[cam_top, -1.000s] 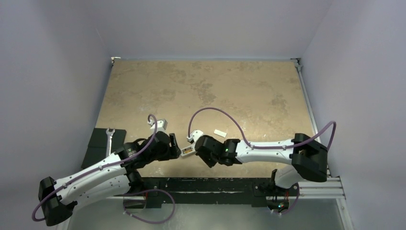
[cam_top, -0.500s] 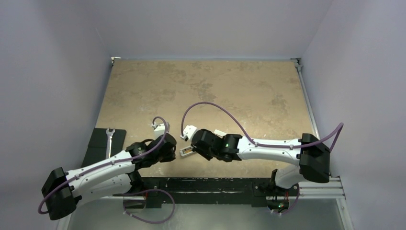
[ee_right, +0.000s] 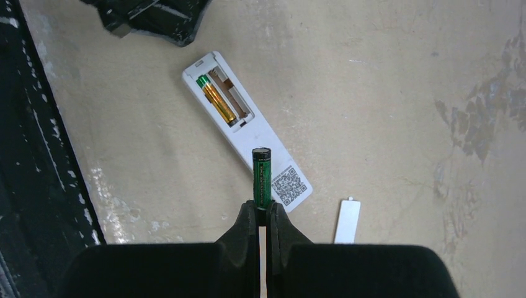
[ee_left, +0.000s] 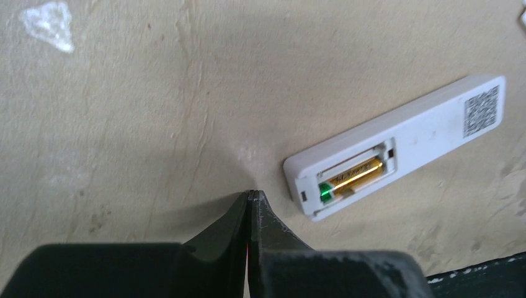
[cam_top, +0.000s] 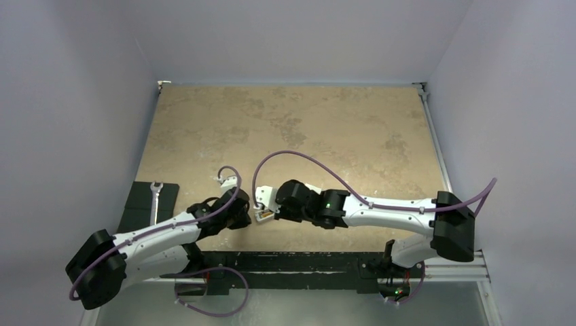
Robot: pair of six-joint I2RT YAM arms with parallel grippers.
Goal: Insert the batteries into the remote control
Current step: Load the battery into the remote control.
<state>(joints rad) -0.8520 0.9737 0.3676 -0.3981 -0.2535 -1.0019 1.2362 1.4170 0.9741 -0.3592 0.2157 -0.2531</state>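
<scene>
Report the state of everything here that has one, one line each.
remote control: back up, compartment open, one slot filled, one empty
seated battery: lying in the compartment
held battery: clamped by one end, sticking out past the fingertips
battery cover: off, lying apart from the remote
left gripper: shut, empty
right gripper: shut on the held battery

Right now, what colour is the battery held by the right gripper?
The battery is green with a black tip; the right wrist view shows it best.
</scene>
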